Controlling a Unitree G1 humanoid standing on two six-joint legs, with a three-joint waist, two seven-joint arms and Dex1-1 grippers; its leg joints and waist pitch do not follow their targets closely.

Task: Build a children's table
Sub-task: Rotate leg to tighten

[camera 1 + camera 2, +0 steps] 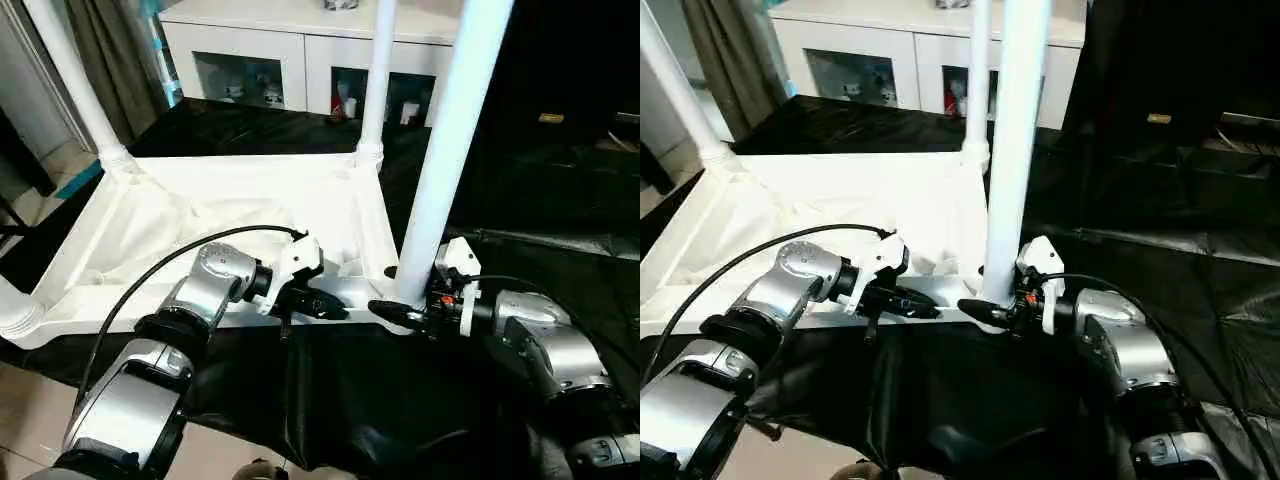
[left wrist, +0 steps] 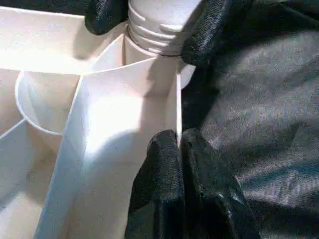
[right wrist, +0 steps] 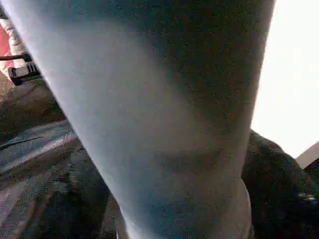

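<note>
The white table top (image 1: 180, 215) lies upside down on a black cloth, ribs facing up. Legs stand in its far left (image 1: 75, 85) and far right (image 1: 375, 80) sockets, and a leg's base (image 1: 14, 312) shows at the near left corner. The fourth leg (image 1: 455, 130) stands upright in the near right socket. My right gripper (image 1: 400, 311) is shut around that leg's ribbed base (image 2: 159, 25), one finger (image 2: 199, 35) on each side. My left gripper (image 1: 335, 307) is shut on the table's near rim wall (image 2: 178, 114), just left of that socket.
A white cabinet (image 1: 300, 50) with glass-fronted shelves stands behind the table. The black cloth (image 1: 380, 400) covers the floor under and right of the table. Bare tiles (image 1: 30, 400) show at the near left. A black cable (image 1: 150, 270) loops over my left forearm.
</note>
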